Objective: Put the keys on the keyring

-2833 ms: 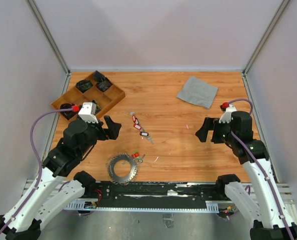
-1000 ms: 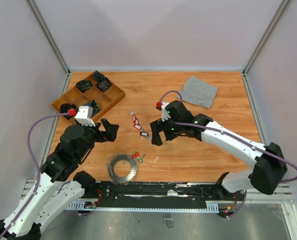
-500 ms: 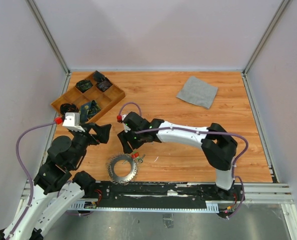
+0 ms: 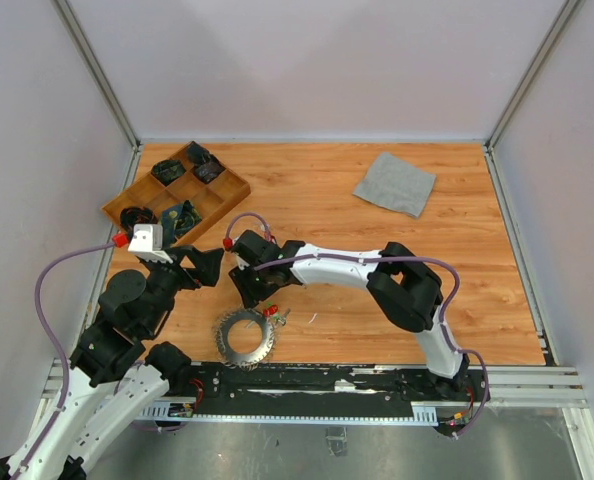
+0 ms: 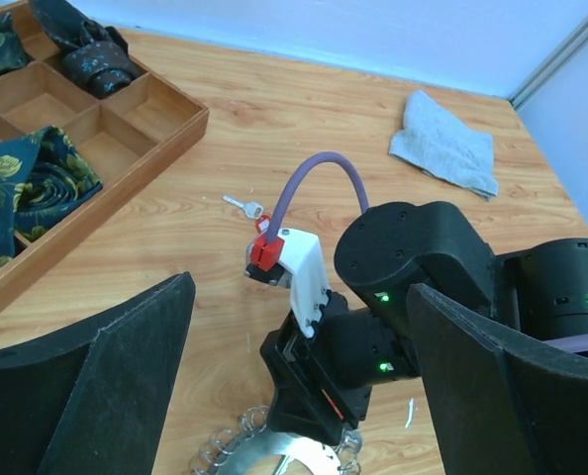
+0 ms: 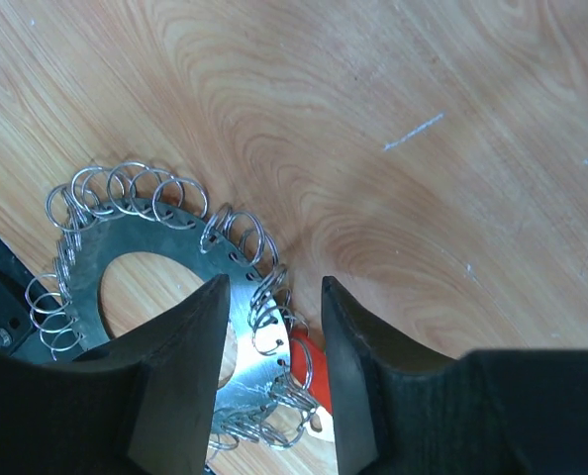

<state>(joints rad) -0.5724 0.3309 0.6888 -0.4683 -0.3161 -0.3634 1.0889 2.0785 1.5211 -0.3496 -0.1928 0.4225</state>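
The keyring (image 4: 245, 338), a flat silver disc fringed with small wire rings, lies near the table's front edge. Keys with red and green tags (image 4: 273, 311) lie at its right rim. My right gripper (image 4: 258, 292) reaches across just above that rim. In the right wrist view its half-closed jaws (image 6: 274, 366) straddle the keyring (image 6: 106, 233) edge. A red-tagged key (image 6: 309, 381) shows in the gap, and nothing is pinched. My left gripper (image 4: 205, 266) hangs wide open (image 5: 299, 396) to the left and faces the right gripper. Another silver key (image 5: 243, 204) lies farther back.
A wooden compartment tray (image 4: 235, 185) with dark folded ties stands at the back left, also in the left wrist view (image 5: 126, 188). A grey cloth (image 4: 395, 183) lies at the back right. The right arm stretches across the table's middle.
The right arm has swung from the right side across to the keyring, its jaws narrowing from wide open. The left arm has drawn back a little to the left.
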